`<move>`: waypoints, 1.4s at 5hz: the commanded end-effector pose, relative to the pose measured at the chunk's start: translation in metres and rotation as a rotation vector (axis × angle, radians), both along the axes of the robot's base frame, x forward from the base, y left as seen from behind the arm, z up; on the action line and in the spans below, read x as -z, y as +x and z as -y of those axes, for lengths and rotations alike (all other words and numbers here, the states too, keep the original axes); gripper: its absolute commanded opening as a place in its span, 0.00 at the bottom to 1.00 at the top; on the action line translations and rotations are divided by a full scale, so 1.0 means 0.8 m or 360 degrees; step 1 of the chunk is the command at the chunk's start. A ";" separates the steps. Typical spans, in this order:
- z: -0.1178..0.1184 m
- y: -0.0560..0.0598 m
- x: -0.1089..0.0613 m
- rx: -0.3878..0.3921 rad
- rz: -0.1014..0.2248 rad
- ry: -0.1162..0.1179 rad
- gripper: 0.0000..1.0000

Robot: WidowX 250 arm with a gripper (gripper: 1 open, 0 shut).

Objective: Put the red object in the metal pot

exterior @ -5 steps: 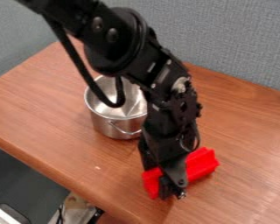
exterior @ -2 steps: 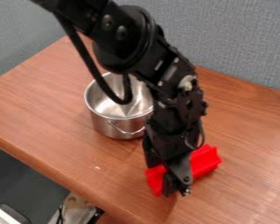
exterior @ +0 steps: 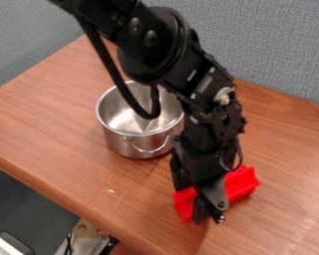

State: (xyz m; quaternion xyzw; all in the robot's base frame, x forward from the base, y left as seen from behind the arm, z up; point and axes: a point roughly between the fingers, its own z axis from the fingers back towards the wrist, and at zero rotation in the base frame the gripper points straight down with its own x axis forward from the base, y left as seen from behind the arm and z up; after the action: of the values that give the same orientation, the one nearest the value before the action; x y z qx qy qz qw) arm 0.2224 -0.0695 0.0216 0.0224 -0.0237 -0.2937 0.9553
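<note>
- The bright red elongated block (exterior: 218, 193) lies flat on the brown wooden table (exterior: 43, 110) near its front edge, long axis running diagonally.
- The black gripper (exterior: 206, 204) points straight down onto the block's middle, jaws closed across it.
- The round shiny steel pot (exterior: 136, 125) stands nearby, up and left.

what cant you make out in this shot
- Gripper fingertips: blurred in the camera view, so the contact with the red object is unclear.
- Red object's middle: hidden behind the gripper.
- Metal pot right rim: hidden behind the arm.
</note>
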 end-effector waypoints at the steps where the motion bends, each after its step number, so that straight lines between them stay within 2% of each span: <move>1: 0.010 0.010 -0.012 0.0036 0.0055 0.0001 0.00; 5: 0.028 0.013 -0.037 0.0092 0.0098 0.0023 0.00; 7: 0.030 0.017 -0.040 0.0099 0.0107 0.0033 0.00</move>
State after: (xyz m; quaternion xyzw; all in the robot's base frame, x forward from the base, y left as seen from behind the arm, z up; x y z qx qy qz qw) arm 0.2264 -0.0864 0.0374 0.0398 -0.0187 -0.3117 0.9492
